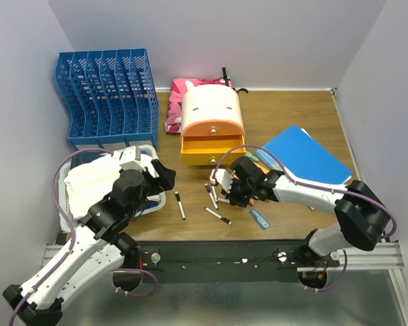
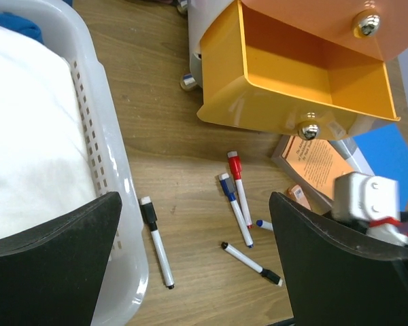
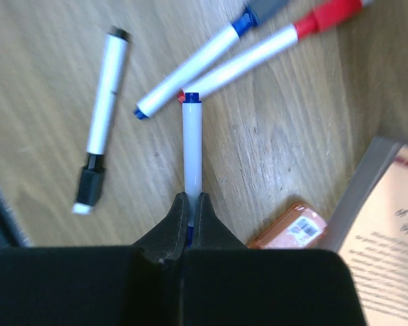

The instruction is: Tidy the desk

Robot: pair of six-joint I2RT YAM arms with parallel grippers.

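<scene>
Top view: the desk (image 1: 285,115) spans the middle of the frame, brown wood between lavender walls. Loose markers lie at lower centre. Above them stands the orange drawer unit (image 1: 212,129), its lower drawer pulled out. At left of centre the left gripper (image 1: 164,178) hovers at the edge of the white tray (image 1: 156,202). The right gripper (image 1: 224,187) is down among the markers.

Left wrist view: the left fingers (image 2: 54,258) are spread wide with nothing between them. A black-capped marker (image 2: 156,241) lies just beside the tray wall.

Right wrist view: the right fingers are pinched tight on the near end of a blue-tipped marker (image 3: 192,146) lying flat on the wood. Its far tip is just beside two other markers.

Judgement: the hold is at the very end, so the barrel may swing. Lift straight up and slowly, clear the neighbours, then turn toward the open drawer
</scene>
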